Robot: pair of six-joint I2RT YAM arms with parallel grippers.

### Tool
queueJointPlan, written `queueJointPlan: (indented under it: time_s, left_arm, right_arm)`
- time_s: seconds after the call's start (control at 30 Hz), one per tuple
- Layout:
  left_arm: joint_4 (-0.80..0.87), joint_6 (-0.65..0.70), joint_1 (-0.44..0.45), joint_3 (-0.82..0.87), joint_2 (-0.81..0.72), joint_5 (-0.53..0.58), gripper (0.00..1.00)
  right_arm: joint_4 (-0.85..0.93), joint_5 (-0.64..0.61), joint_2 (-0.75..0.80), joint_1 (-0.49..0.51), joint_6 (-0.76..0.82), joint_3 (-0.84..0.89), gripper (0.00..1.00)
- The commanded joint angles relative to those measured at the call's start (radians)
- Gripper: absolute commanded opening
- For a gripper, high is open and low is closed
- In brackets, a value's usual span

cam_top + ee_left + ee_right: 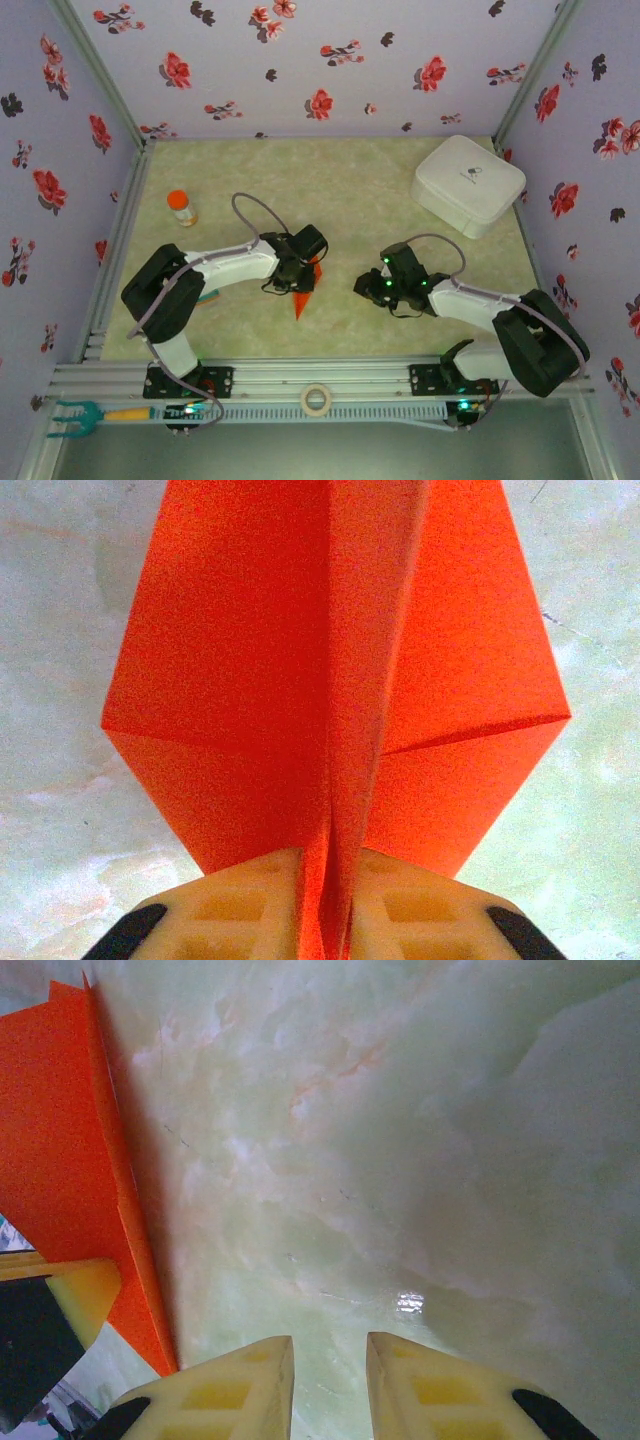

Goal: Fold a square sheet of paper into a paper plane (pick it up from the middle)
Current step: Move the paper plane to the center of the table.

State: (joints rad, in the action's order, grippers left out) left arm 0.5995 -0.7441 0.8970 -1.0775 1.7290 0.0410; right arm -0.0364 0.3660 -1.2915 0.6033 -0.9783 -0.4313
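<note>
Left wrist: left hand (328, 868) slightly open around the paper plane (250, 660); right hand (328, 1348) narrow, empty.

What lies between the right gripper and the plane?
Nothing: a bare stretch of table separates the right gripper from the plane, as seen in the right wrist and top views.

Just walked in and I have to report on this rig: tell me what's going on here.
The left tool is slightly open around the centre fold of the paper plane, an orange-red dart with its wings spread over the table. The right tool hangs beside it, jaws apart and empty. A white case and an orange-capped bottle sit farther back, apart from both arms. The folding looks done or nearly so.
</note>
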Motion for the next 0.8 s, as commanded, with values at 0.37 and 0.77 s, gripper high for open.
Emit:
queueJointPlan:
  time_s: [0.37,0.77]
  left_arm:
    - [0.016,0.03,0.006,-0.025,0.038,-0.013,0.2]
    - [0.005,0.035,0.011,-0.024,0.06,-0.024,0.17]
  right_arm:
    - [-0.013,0.001,-0.012,0.009,-0.002,-0.017,0.27]
    - [-0.016,0.001,-0.014,0.008,-0.002,-0.017,0.27]
